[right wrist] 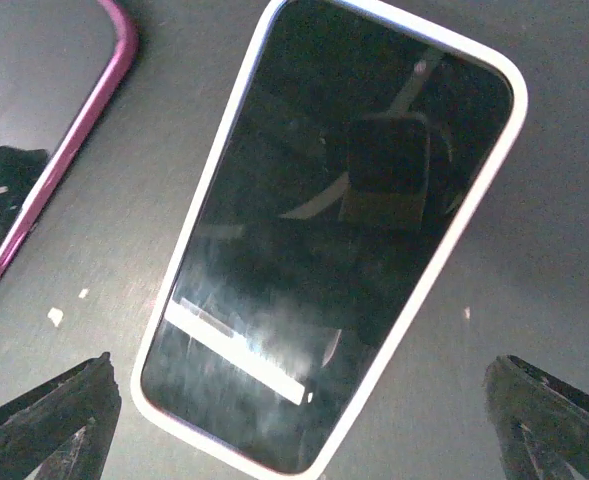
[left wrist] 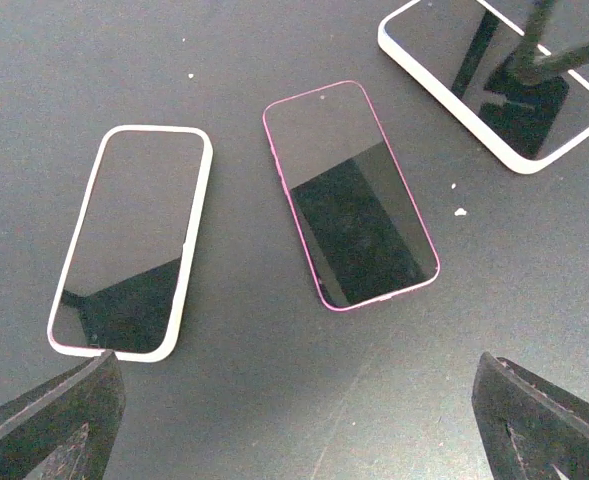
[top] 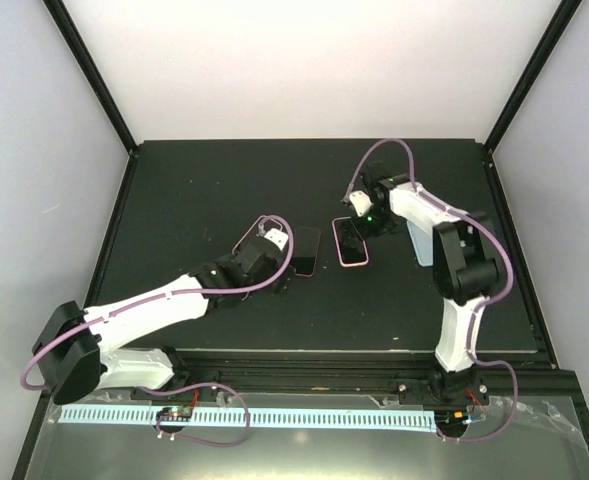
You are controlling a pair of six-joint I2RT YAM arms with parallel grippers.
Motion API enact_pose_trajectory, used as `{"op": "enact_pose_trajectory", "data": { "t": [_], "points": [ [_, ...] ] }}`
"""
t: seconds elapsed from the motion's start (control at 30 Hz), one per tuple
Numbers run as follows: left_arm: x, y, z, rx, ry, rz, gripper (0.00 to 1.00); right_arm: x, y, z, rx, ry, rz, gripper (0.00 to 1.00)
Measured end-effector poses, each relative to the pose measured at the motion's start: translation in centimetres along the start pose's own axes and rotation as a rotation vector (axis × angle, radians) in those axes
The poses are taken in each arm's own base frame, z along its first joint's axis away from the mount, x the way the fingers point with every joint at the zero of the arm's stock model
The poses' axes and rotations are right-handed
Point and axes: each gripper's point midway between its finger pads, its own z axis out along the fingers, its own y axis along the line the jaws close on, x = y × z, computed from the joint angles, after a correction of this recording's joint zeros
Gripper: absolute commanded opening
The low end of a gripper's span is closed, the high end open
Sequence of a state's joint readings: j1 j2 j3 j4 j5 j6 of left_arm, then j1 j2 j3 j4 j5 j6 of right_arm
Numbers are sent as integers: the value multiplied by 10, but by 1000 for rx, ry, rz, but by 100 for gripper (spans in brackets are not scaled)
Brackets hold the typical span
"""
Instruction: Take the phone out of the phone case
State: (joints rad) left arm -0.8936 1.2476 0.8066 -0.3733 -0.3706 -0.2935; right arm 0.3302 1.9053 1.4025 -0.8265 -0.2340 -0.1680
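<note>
Black table (top: 194, 190) across the overhead view, flat and matte. Bolted at its near edge: the left arm (top: 144, 305), stretched low toward the middle, and the right arm (top: 454, 250), folded high and bent back leftward. On the left gripper (left wrist: 294, 430), fingers spread wide, clamped on nothing, just short of the phones. On the right gripper (right wrist: 304, 435), fingers likewise wide apart and empty, directly over a phone in a white case (right wrist: 329, 230). Lying flat and screen-up in a rough row mid-table: that phone, a phone in a pink case (left wrist: 349, 195) just beside it, then another white-cased phone (left wrist: 129, 240) nearest the left gripper. All three in their cases, none touching. A few pale crumbs (left wrist: 460, 211) on the tabletop nearby.
</note>
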Motion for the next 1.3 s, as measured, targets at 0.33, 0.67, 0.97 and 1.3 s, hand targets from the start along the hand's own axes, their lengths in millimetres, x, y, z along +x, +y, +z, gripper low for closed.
{"op": "enact_pose_trajectory", "data": {
  "t": [0.33, 0.67, 0.97, 1.3],
  "points": [
    [5, 4, -10, 50, -16, -31, 97, -5, 11, 40, -22, 141, 50, 100],
    [12, 5, -12, 65, -10, -53, 96, -9, 34, 54, 92, 173, -76, 100],
    [14, 5, -13, 69, -8, -59, 96, -9, 36, 52, 132, 173, -56, 100],
    [14, 7, -18, 74, -23, -65, 96, -19, 34, 50, 160, 144, -52, 100]
  ]
}}
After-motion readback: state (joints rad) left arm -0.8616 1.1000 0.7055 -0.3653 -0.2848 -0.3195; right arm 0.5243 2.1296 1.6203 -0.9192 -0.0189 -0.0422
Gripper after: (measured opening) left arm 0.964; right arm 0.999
